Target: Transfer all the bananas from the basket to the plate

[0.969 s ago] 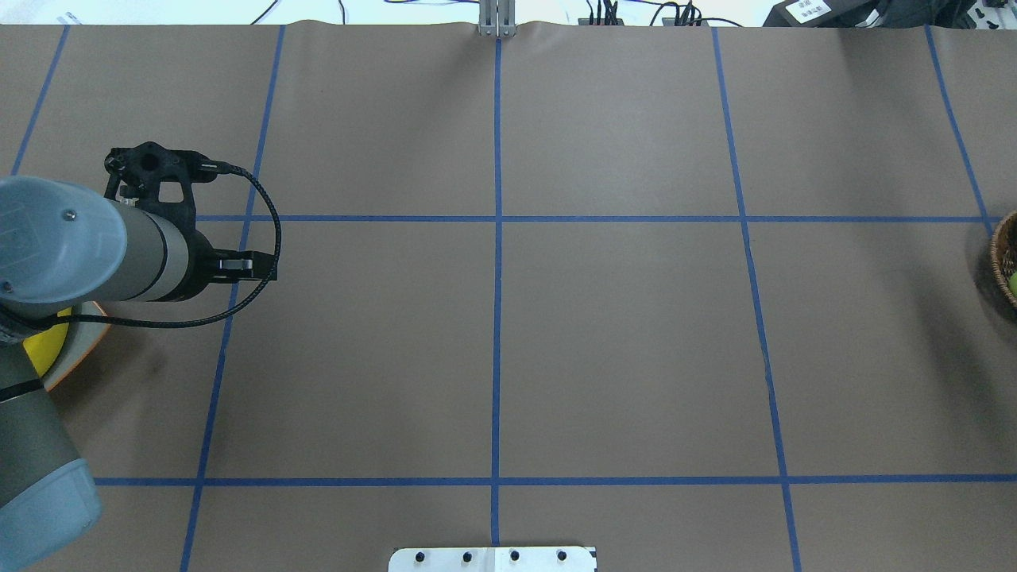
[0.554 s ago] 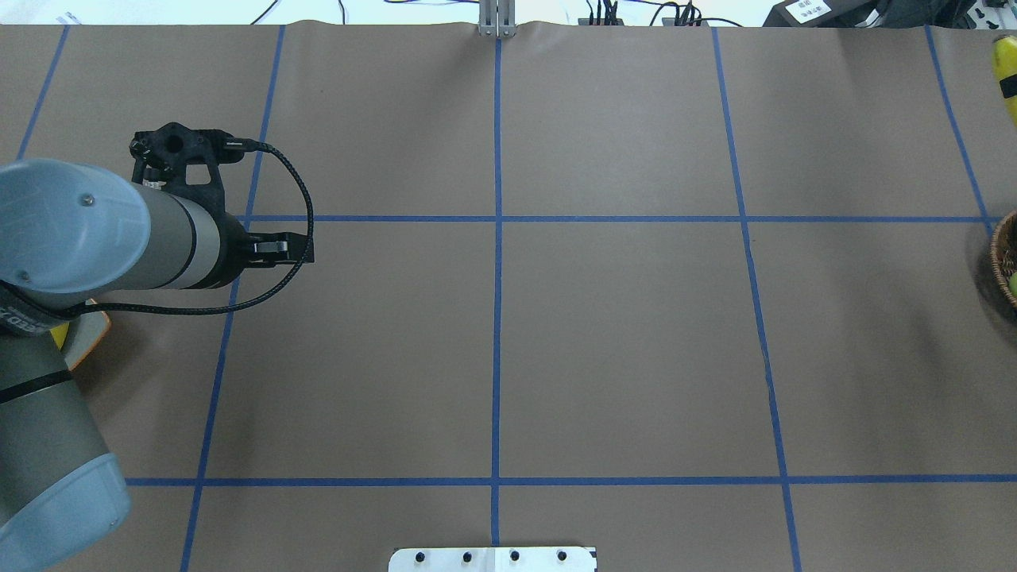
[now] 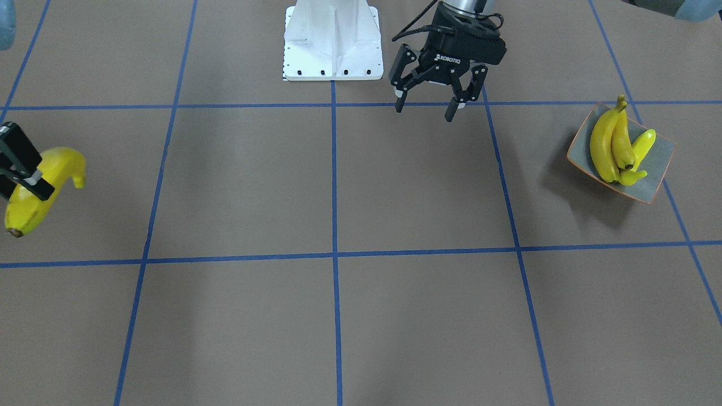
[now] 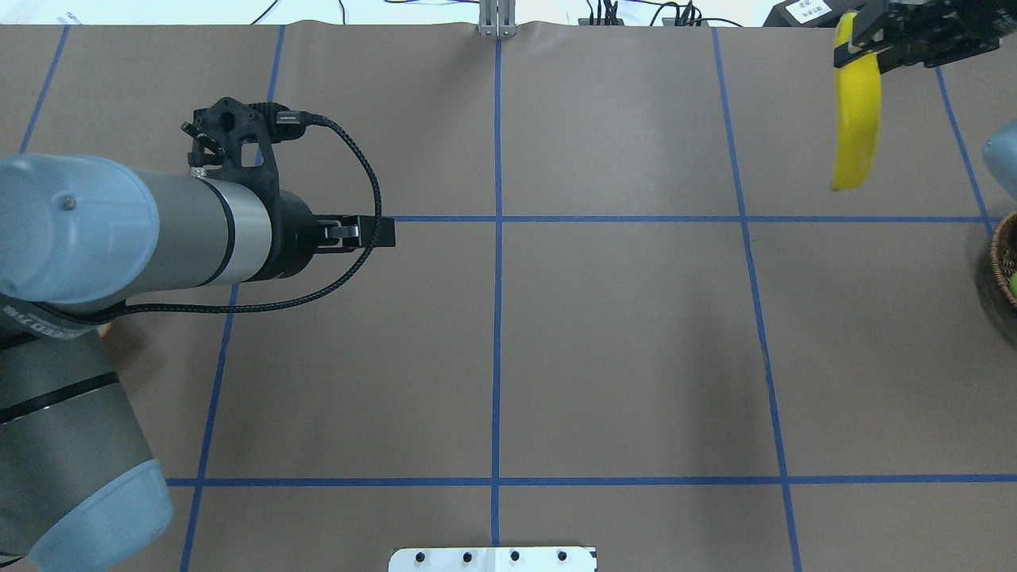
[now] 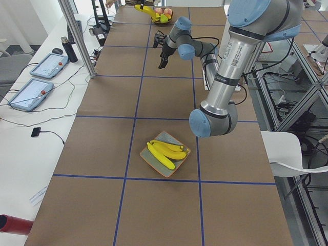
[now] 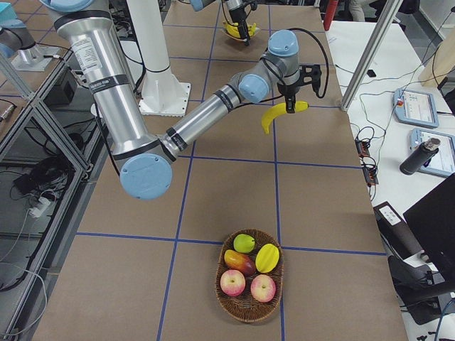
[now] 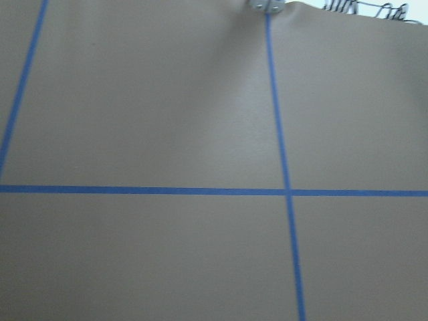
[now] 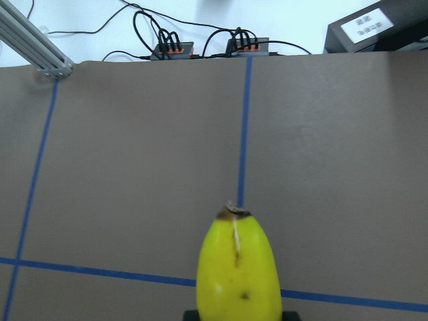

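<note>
"ROBOTIQ" in white letters reads on the black body of the left gripper (image 3: pixel 427 106), front-facing view. A white label (image 4: pixel 809 8) on a black box (image 4: pixel 783 20) at the table's far edge, a sticker (image 5: pixel 237 48) on the left arm (image 5: pixel 221 87) and another on the right arm (image 6: pixel 117 114) carry print too small to read.

Bright, even light; soft shadows (left wrist view blurry).
</note>
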Robot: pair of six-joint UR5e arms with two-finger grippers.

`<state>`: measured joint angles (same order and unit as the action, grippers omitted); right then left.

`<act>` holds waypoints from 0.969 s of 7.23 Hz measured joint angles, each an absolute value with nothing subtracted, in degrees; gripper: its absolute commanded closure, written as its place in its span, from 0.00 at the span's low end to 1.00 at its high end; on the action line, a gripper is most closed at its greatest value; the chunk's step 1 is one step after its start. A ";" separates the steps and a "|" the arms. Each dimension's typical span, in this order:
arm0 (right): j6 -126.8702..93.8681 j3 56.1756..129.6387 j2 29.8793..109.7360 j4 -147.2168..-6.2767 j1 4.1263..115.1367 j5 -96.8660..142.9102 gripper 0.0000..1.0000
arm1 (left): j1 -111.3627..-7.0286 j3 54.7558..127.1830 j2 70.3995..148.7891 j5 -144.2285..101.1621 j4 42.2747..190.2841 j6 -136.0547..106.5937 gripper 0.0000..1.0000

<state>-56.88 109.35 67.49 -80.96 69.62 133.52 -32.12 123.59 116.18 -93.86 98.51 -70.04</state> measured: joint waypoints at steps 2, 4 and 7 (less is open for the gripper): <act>-73.00 109.94 63.01 -81.11 65.27 133.29 1.00 | -30.31 120.76 116.29 -93.81 114.92 -70.69 0.00; -84.99 109.89 59.68 -81.50 61.45 131.21 1.00 | -26.78 120.27 116.61 -93.76 124.45 -72.60 0.00; -93.12 109.76 55.10 -86.81 56.55 126.12 1.00 | -22.57 118.66 119.48 -93.36 128.45 -73.32 0.00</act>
<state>-93.12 109.76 55.10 -86.81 56.55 126.12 -22.57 118.66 119.48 -93.36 128.45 -73.32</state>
